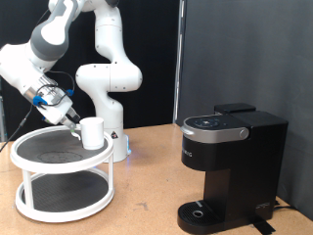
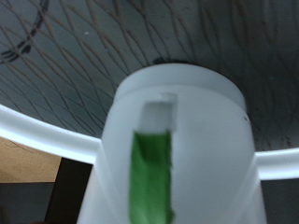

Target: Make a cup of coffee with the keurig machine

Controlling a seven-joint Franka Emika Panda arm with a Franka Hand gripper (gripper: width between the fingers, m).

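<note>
At the exterior view's left stands a white round two-level rack (image 1: 29, 147) with dark mesh shelves, on a brown wooden table (image 1: 147, 191). The white Franka arm (image 1: 103, 59) rises behind the rack and bends down toward its upper shelf. The gripper (image 1: 70, 116) is low over this shelf, just beside the plain white cylindrical cup (image 1: 93, 132), on the cup's left side in the exterior view. The cup stands upright on the upper shelf, near the shelf's right edge in that view.

From the exterior view I cannot tell if the fingers are apart or together, and I cannot tell if they touch the cup. In the wrist view the cup (image 2: 187, 121) fills most of the picture, blurred and very near, with a green-taped finger in front of its white surface. Behind it the dark mesh shelf (image 2: 84, 47) and the white rim of the rack (image 2: 37, 131) are seen. Only one finger shows in this view.

At the exterior view's right, well apart from the rack, the black boxy keurig machine (image 1: 230, 166) stands on the table, in front of a dark curtain (image 1: 254, 49). Its rounded top lid is down, and its round drip base (image 1: 201, 211) is bare.
</note>
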